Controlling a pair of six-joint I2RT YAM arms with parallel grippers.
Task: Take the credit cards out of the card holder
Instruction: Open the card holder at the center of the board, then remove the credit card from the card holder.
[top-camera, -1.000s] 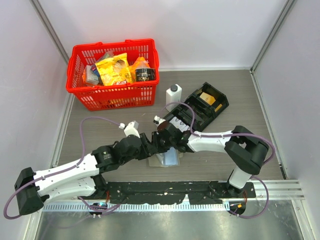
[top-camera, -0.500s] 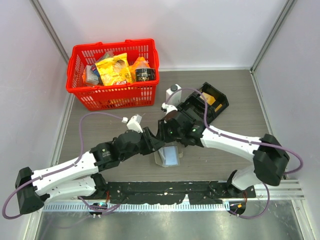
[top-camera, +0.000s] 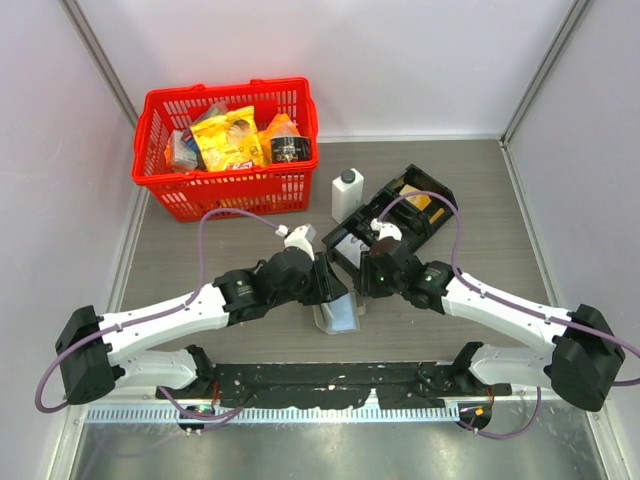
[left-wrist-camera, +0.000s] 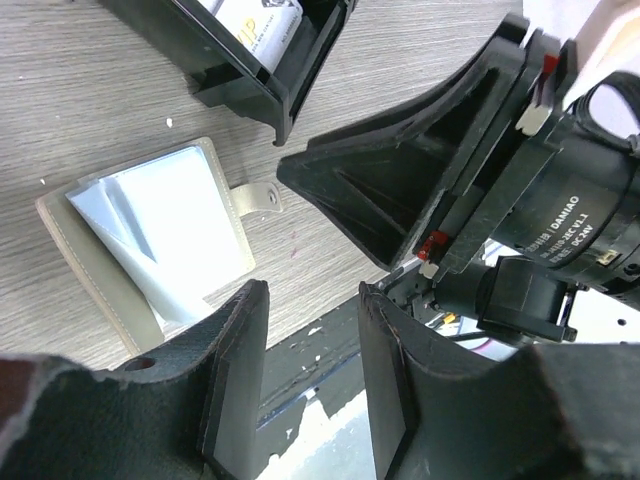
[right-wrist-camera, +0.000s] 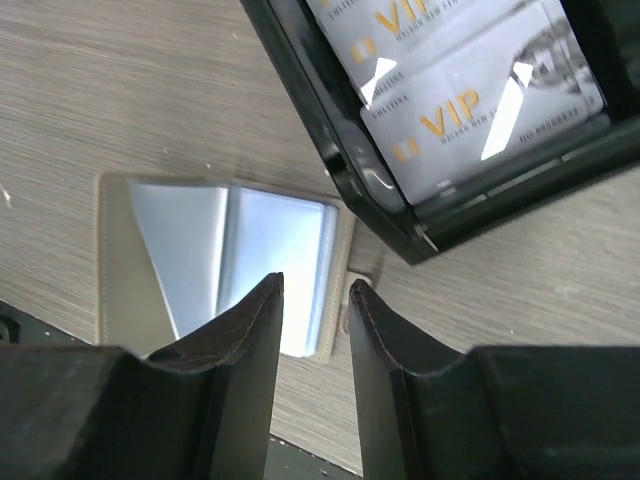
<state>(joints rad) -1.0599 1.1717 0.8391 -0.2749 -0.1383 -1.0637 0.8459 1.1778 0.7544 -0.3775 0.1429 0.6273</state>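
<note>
The card holder (top-camera: 338, 316) lay open and flat on the table (top-camera: 165, 250), close to the middle of the near edge, with its pale blue shiny panel (left-wrist-camera: 165, 225) facing up. I could not tell if any card sat under that panel. The left gripper (left-wrist-camera: 312, 345) was at the holder's left side, with its fingers spread and nothing between them. The right gripper (right-wrist-camera: 315, 335) hovered over the holder's right part. Its fingers were parted by a narrow gap and pinched nothing. Just beyond the holder stood the black tray (right-wrist-camera: 348, 130), and in its nearest compartment I saw silver cards (right-wrist-camera: 470, 95) printed "VIP". A white bottle (top-camera: 346, 194) stood beside the tray's left side, and a red basket (top-camera: 230, 190) sat in the far left corner.
</note>
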